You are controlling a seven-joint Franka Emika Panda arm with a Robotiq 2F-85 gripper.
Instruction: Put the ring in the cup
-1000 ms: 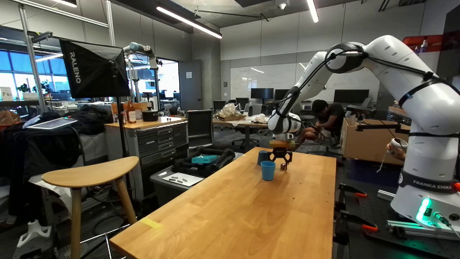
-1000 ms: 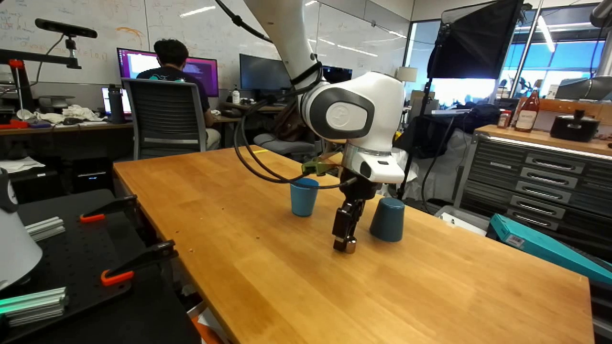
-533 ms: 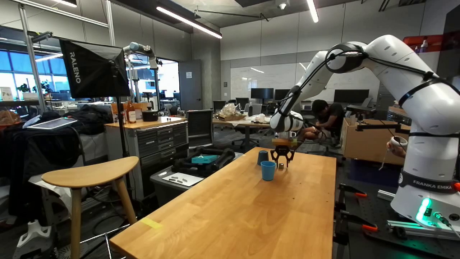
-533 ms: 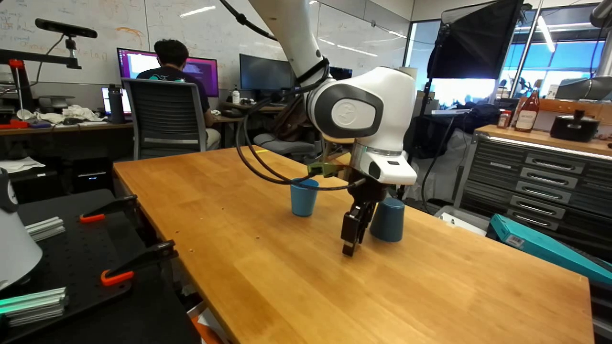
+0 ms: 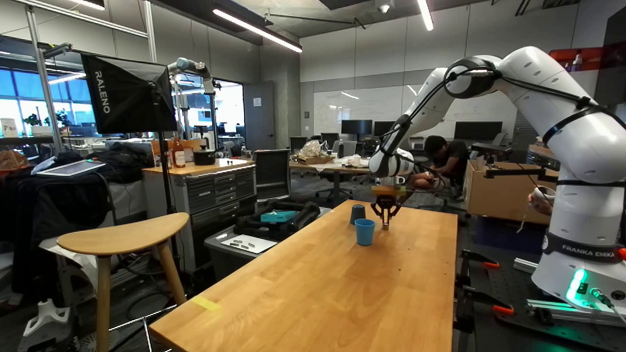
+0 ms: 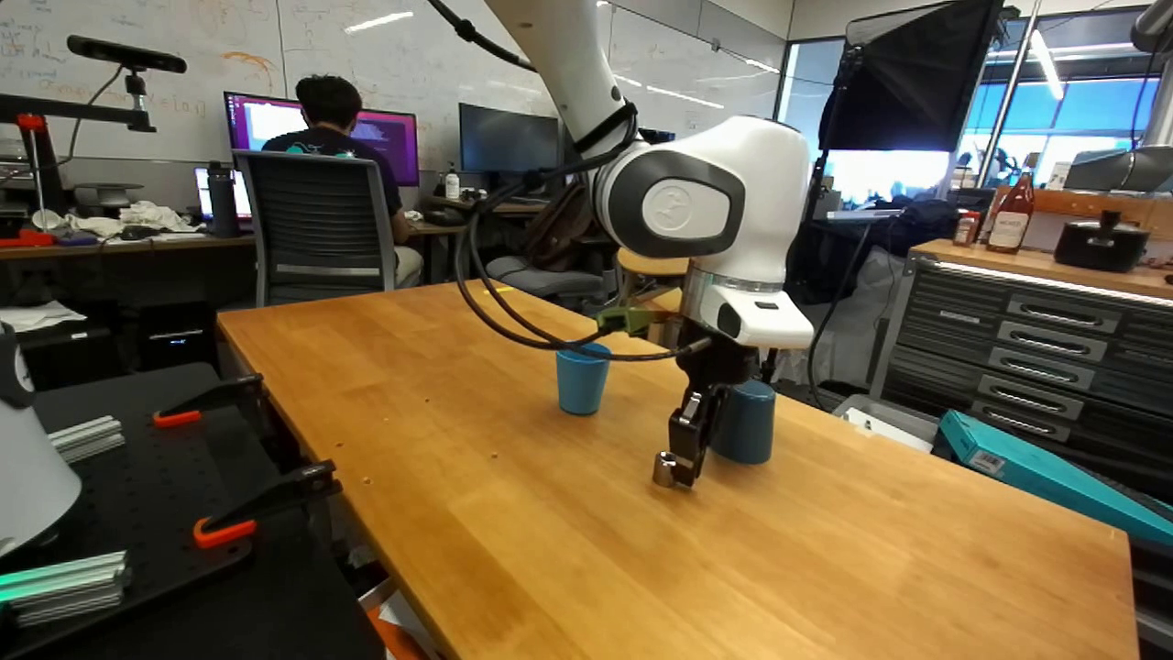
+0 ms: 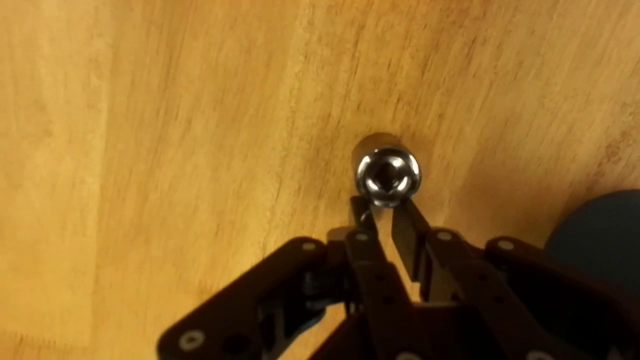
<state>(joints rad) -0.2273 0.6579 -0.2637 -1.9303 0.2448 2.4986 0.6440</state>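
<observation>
Glows under ceiling strip lights (image 5: 257, 30) in an exterior view; runs back to a far whiteboard (image 5: 367, 108); takes in blue-tinted windows (image 5: 22, 87) at far left and a wooden stool (image 5: 124, 233) at near left.

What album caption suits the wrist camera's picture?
Shiny ring at the tips of the gripper, wooden table below, dark cup at right.

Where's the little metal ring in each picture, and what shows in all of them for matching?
In an exterior view: the ring, right of centre, below mid-height; the dark cup to its left.
In an exterior view: the ring, right of centre, lower half; the dark cup to its right.
Wrist view: the ring, near the middle; the dark cup cut off by the right edge.
Shared landmark: the dark cup.
</observation>
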